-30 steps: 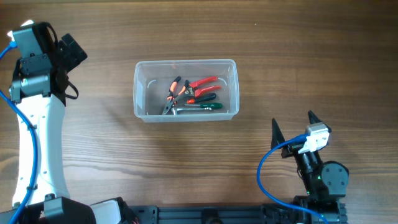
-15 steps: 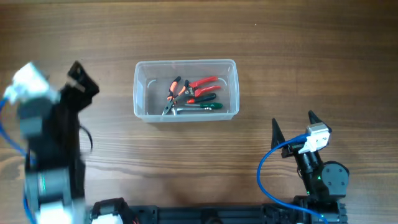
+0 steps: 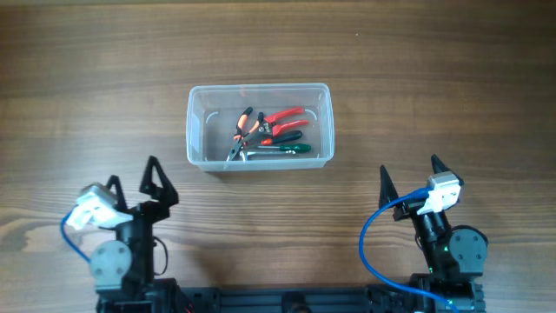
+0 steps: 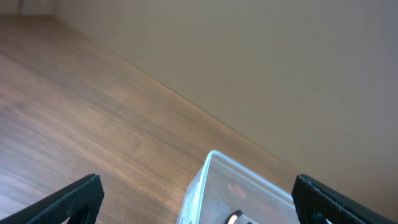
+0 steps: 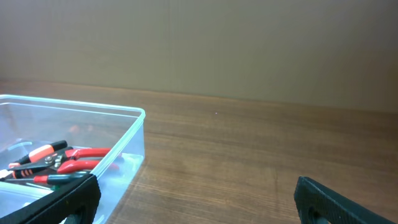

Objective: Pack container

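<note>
The container (image 3: 211, 130) sits on the wooden table (image 3: 391, 69), ahead of both sets of jaws and well apart from them. It lies forward and to the right of the left gripper (image 3: 133, 178), and forward and to the left of the right gripper (image 3: 408, 167). Both grippers stand spread wide and hold nothing. In the left wrist view one corner of the clear bin shows between the two fingertips. In the right wrist view it lies off toward the left finger.

Inside the bin is a small heap of hand tools: red-handled pliers (image 3: 282, 116), an orange-handled pair (image 3: 246, 122) and a green-handled tool (image 3: 291, 149). They cross one another and lie toward the wall nearest the jaws. No loose tool shows on the table, so the packing looks all but finished, and the step in hand seems to be parking the arms clear.

To do that well, each arm should settle without sweeping forward, since a wide-open finger could catch the thick rim and slide the light bin. It is worth checking that no handle rides over the rim; from overhead all appear to lie within the walls. If a tool needs nudging down, one gripper should come from straight above, narrowed enough to pass inside the walls, while the other stays back.
</note>
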Motion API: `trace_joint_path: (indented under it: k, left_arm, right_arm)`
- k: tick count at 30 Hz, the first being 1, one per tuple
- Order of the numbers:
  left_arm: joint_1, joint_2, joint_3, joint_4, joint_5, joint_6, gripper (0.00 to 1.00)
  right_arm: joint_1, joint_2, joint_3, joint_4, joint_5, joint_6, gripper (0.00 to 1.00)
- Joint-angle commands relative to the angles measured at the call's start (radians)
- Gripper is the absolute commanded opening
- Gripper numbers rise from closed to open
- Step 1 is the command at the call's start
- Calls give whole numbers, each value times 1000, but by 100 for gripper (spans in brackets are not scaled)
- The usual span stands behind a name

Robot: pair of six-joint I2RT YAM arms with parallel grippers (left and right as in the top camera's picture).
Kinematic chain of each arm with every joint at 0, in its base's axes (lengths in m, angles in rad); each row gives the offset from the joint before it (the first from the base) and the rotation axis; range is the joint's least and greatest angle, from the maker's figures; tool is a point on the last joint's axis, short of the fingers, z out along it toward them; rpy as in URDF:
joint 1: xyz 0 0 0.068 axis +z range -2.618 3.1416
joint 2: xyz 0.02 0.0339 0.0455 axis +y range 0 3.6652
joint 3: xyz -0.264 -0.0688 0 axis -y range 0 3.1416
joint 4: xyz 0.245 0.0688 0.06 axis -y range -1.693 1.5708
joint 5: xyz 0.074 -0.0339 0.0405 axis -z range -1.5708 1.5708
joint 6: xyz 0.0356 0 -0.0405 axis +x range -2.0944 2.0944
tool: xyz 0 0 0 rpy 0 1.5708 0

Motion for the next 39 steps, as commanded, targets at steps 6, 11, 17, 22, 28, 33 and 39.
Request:
trace_joint_path:
  k: [6, 11, 17, 22, 28, 33, 39]
  left_arm:
    - [-79, -57, -127, 86, 20, 161, 100]
    - [-85, -57, -171, 66, 20, 174, 100]
    - [-84, -57, -183, 72, 5, 218, 100]
    - [-84, -57, -183, 72, 5, 220, 100]
    - [-84, -57, -183, 72, 5, 220, 100]
    - [-84, -56, -183, 72, 5, 220, 100]
    - [-84, -56, -183, 72, 5, 220, 100]
  right_arm:
    - [-6, -11, -5, 6, 13, -6, 100]
    - [-6, -11, -5, 6, 13, -6, 100]
    - [-6, -11, -5, 6, 13, -6, 100]
    - [-6, -11, -5, 6, 13, -6, 100]
    - [-6, -11, -5, 6, 13, -6, 100]
    - [-6, -11, -5, 6, 13, -6, 100]
    - [-6, -11, -5, 6, 13, -6, 100]
